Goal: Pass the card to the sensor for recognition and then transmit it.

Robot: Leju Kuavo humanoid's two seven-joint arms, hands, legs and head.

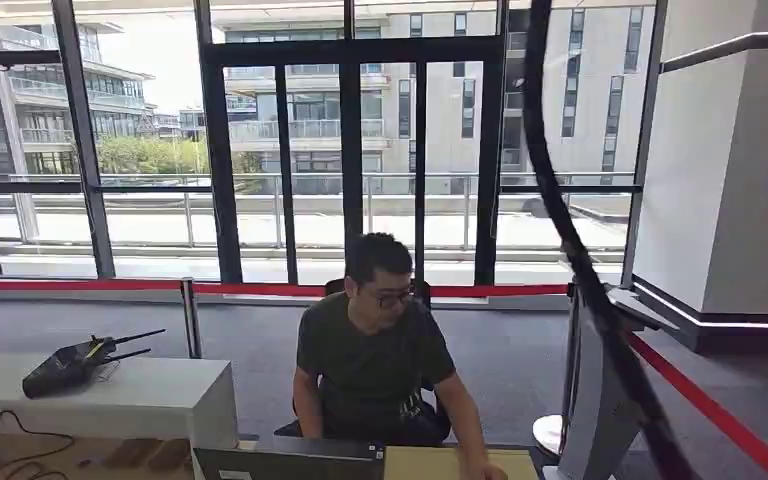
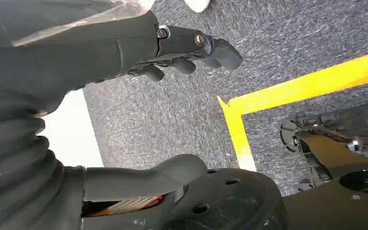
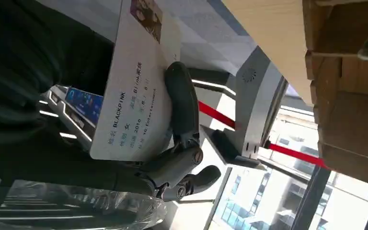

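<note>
A white card (image 3: pixel 134 91) printed with a small photo and black text lies in my right hand (image 3: pixel 182 153). A finger presses on its face and the thumb sits behind it. A grey upright sensor stand (image 1: pixel 600 400) rises at the right end of the desk, also seen past the card as the stand (image 3: pixel 251 96); the card is held apart from it. My left hand (image 2: pixel 105 57) hangs over the carpet with fingers and thumb apart and nothing in it.
A person (image 1: pixel 375 350) sits behind the wooden desk (image 1: pixel 440 465), one arm reaching toward its top. A laptop (image 1: pixel 290 465) stands at the desk's near edge. A white counter (image 1: pixel 160 400) with a black router (image 1: pixel 70 365) is at the left. Red barrier tape (image 1: pixel 720 415) runs along the right.
</note>
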